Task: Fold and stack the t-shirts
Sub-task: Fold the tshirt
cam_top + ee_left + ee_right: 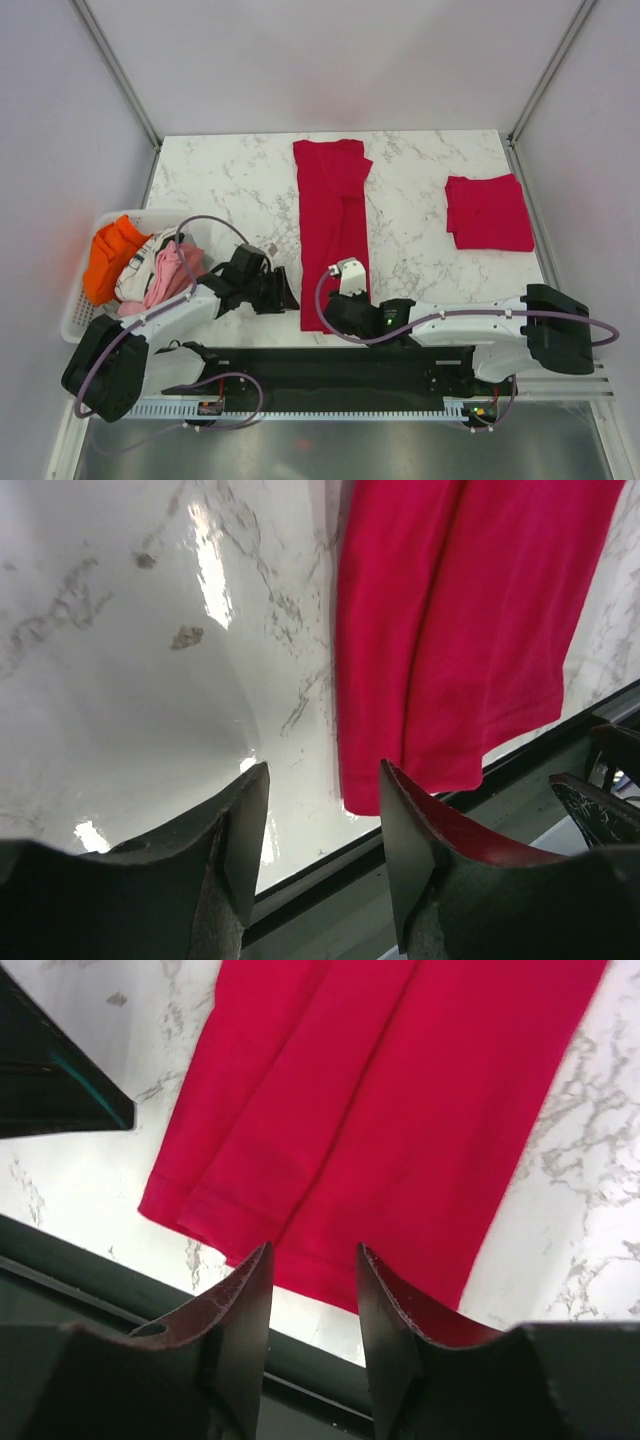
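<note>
STEP: crosswise fold of the long-folded t-shirt (332, 215), lying mid-bench (230, 180) | PINCERS: left pincer (280, 292) and right pincer (342, 285) both open and empty at its near hem | STACK: finished t-shirt (489, 212) at the right | NEXT: probably grip both hem corners and carry them towards the collar.

Noted bench (120, 660) as white marble-look with grey veining: smooth, glossy, throwing bright glare. Logged long t-shirt (330, 220) at bench middle as soft matt crimson cloth, fine knit, stitched hem at near end. Same matt cloth on folded t-shirt (489, 212) toward bench right edge. Recorded basket (78, 318) at bench left edge as white plastic lattice, with orange, pink and white cloths (150, 270) inside. Found fingers of left hand (320, 780) and right hand (312, 1260) dark, matt, plastic-looking, inner faces scuffed and rough.
</note>
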You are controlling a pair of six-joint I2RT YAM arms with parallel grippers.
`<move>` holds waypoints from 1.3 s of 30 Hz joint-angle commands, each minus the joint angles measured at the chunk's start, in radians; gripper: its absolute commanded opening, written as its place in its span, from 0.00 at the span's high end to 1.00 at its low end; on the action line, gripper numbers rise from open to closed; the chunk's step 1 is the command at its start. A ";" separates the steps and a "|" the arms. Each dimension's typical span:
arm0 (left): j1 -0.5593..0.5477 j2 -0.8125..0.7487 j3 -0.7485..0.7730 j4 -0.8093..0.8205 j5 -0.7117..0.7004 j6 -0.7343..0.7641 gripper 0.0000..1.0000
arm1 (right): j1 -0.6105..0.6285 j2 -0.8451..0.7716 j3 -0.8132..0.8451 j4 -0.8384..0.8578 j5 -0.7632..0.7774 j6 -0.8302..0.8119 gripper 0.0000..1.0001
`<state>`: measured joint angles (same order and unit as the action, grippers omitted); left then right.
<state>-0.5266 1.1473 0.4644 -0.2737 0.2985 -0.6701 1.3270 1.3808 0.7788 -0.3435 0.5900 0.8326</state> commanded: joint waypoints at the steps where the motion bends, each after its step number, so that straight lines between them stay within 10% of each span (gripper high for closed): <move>1: -0.058 0.038 0.029 0.025 -0.016 -0.049 0.46 | 0.003 0.066 0.106 0.023 -0.056 -0.096 0.53; 19: -0.124 0.137 -0.027 0.149 0.074 -0.109 0.53 | 0.006 0.219 0.136 0.063 -0.095 -0.109 0.52; 27: -0.130 0.150 -0.043 0.186 0.090 -0.117 0.98 | 0.003 0.212 0.108 0.080 -0.085 -0.082 0.74; 33: -0.130 0.115 -0.055 0.192 0.079 -0.121 0.98 | -0.020 0.178 0.062 0.081 -0.090 -0.055 1.00; 39: -0.130 0.133 -0.058 0.182 0.059 -0.111 0.98 | -0.054 0.052 -0.070 0.057 -0.061 0.031 0.99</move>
<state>-0.6502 1.2823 0.4126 -0.1051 0.3683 -0.7731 1.2884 1.5158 0.7650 -0.2745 0.4789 0.7982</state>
